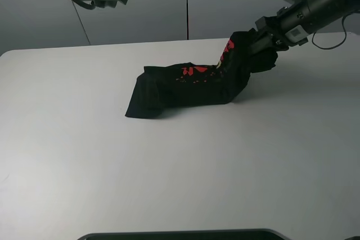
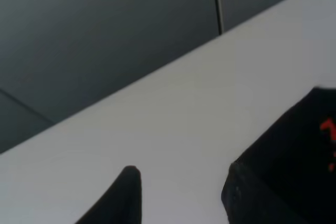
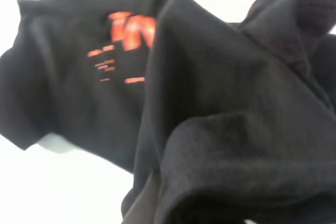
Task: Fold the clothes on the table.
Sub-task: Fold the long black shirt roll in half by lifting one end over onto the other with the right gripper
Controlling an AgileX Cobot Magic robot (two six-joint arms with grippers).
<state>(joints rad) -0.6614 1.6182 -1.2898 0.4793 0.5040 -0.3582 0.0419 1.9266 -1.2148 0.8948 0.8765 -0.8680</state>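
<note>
Black T-shirt [image 1: 185, 85] lies bunched in a long roll on the white desk [image 1: 84, 155], approx mid-desk, nearer the far edge than the near one. Its left end rests on the desk. The other end bends up off the surface toward the far right corner. Red print [image 1: 194, 71] shows on top of the roll and up the raised part.

Right end effector [image 1: 263, 42] is clamped on that raised end, w/ cloth bunched round it. Its fingers are hidden by fabric in the right wrist view, which is filled w/ black folds and orange-red print.

Left end effector [image 2: 182, 184] hangs high above the left part of the far edge, well apart from the T-shirt. Its fingers [image 2: 128, 192] are spread, w/ only bare desk btwn them.
</note>
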